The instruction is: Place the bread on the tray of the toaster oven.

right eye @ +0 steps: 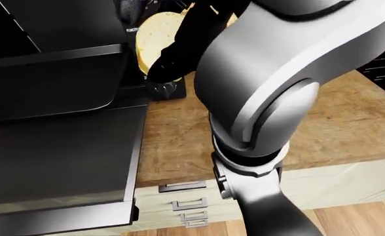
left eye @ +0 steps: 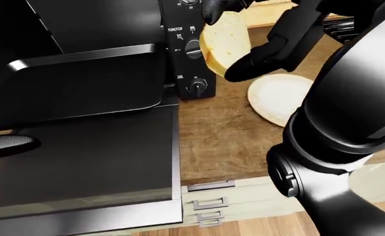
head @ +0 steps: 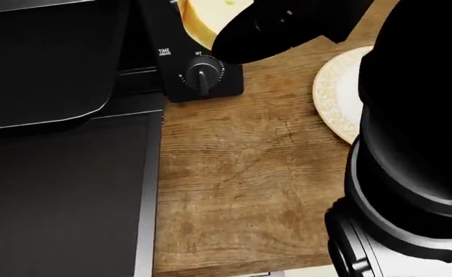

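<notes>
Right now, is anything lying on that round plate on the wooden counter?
The visible part of the plate is bare; the right hand holds the bread above. The arm covers its right side.

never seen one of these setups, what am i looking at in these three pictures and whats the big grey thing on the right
These are simulator renders from three cameras on a humanoid robot's head, looking down over its arms. The big grey shape is its own right arm. Its right robot hand has its fingers closed round a slice of bread, held in the air in front of the toaster oven's control panel. The oven's dark tray sticks out above its open door. On the wooden counter lies an empty plate. The left robot hand barely shows at the left edge.
</notes>
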